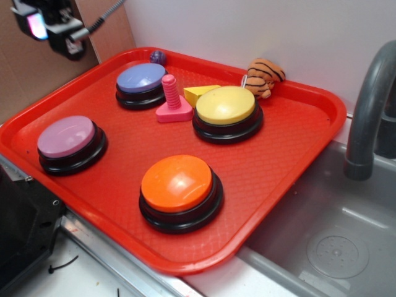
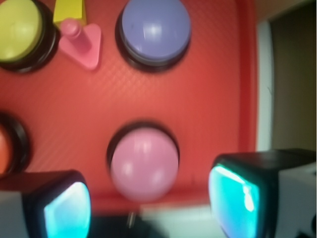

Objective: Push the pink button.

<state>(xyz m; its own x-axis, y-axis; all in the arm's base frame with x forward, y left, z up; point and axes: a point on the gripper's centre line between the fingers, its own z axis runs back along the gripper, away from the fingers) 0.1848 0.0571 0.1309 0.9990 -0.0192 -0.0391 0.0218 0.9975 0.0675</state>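
The pink button (image 1: pixel 67 137) has a pale mauve dome on a black base and sits at the left side of the red tray (image 1: pixel 291 154). In the wrist view the pink button (image 2: pixel 144 163) lies below and between the two fingers. My gripper (image 1: pixel 49 25) hangs high above the pink button, well clear of it. My gripper (image 2: pixel 148 210) is open, with nothing between its glowing teal pads (image 2: pixel 233 198).
On the tray also stand a lavender-blue button (image 1: pixel 141 79), a yellow button (image 1: pixel 226 105) and an orange button (image 1: pixel 177 184). A bright pink screw toy (image 1: pixel 171 102), a yellow wedge (image 1: pixel 199 93), a small purple ball (image 1: pixel 158 57) and a striped tiger toy (image 1: pixel 265 75) lie near the back. A grey sink (image 1: pixel 334 241) with faucet (image 1: pixel 368 105) is at right.
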